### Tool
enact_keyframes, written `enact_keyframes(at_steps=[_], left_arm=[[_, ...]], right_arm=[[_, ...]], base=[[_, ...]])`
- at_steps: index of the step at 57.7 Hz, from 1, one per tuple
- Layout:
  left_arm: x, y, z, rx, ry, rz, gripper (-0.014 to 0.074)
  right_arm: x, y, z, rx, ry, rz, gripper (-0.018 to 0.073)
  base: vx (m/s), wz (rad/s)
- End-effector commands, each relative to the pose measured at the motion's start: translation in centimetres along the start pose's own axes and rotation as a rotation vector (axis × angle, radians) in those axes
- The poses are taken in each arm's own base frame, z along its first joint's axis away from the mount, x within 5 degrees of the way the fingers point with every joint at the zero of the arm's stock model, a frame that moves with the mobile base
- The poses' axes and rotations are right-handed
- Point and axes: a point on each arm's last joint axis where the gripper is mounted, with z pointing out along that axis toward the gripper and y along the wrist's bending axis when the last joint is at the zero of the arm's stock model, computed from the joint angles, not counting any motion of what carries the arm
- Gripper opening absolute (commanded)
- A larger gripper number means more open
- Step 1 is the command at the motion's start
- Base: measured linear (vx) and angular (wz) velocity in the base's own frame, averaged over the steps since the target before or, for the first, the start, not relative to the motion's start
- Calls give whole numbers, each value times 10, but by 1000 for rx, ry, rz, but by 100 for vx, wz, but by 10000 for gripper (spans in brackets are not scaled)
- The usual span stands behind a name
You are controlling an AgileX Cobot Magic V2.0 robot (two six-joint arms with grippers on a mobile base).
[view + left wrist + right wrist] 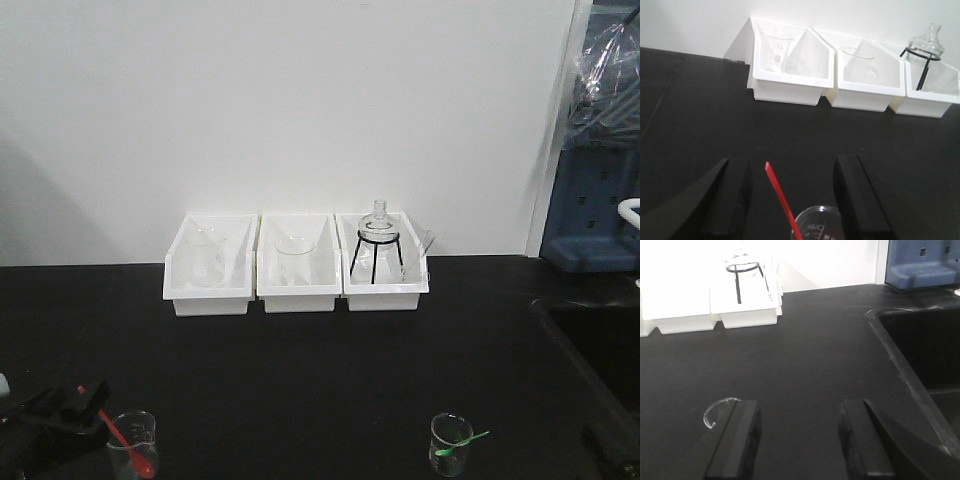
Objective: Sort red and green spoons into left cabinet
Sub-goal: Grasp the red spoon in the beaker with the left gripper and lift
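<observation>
My left gripper [791, 167] has its two black fingers [727, 200] spread wide apart, closed on nothing. The handle of the red spoon [781, 197] rises slanting in the gap between them without touching either finger. The spoon stands in a small glass beaker [817, 220] at the bottom edge of the wrist view. From the front camera, the gripper sits low at the near left corner of the black table [320, 350], just beside that beaker, with the spoon's bowl down inside the glass and its handle leaning back toward the gripper.

My right gripper [797, 410] is likewise parted and holds nothing; only bare tabletop shows between its fingers [737, 440]. A curved bit of clear glass rim [715, 412] shows just outside the left-hand finger. I cannot see the green spoon [468, 440] from that wrist. The front camera shows it leaning in a second small beaker [450, 445] near the table's front edge, right of centre, well apart from the red one.

Further out, three white bins [297, 285] stand side by side against the wall, holding glassware. A dark sink [920, 350] is sunk into the table at the right.
</observation>
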Motion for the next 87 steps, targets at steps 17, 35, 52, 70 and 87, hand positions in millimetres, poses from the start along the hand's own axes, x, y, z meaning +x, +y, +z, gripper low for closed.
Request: enact_keyframes(at_steps=[17, 35, 52, 70, 87], left_arm=[[-18, -3, 27, 50, -148, -64, 490], [-2, 1, 34, 52, -109, -114, 486], [-3, 1, 34, 59, -116, -135, 358], [-17, -4, 30, 127, -272, -139, 52], [-30, -8, 26, 132, -290, -131, -8]], right_arm=[[-19, 2, 0, -11, -126, -12, 426], [-19, 2, 0, -11, -126, -12, 426], [-19, 2, 0, -11, -126, -12, 424], [-19, 2, 0, -11, -126, -12, 424], [-19, 2, 0, -11, -126, -12, 424]], base=[[0, 0], [0, 0], [0, 0], [0, 0], [0, 0]])
